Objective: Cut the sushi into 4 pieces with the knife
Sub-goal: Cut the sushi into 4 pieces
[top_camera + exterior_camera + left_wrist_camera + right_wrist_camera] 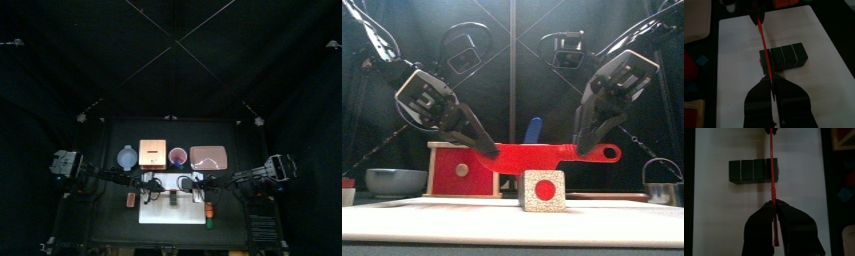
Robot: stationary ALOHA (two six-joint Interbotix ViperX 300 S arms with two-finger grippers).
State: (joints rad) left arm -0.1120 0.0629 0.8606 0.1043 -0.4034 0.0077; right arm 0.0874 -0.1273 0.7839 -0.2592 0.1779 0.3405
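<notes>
Front view: left tool (486, 150) and right tool (587, 150) each clamped on the red knife (536, 152), level just above the undivided sushi roll (543, 190) on the white cutting board (422, 213); first cut likely pending, needing seam alignment, then a straight downward press.

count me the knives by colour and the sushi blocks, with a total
red knife: 1
blue knife: 1
dark green sushi blocks: 4
total: 6
</notes>
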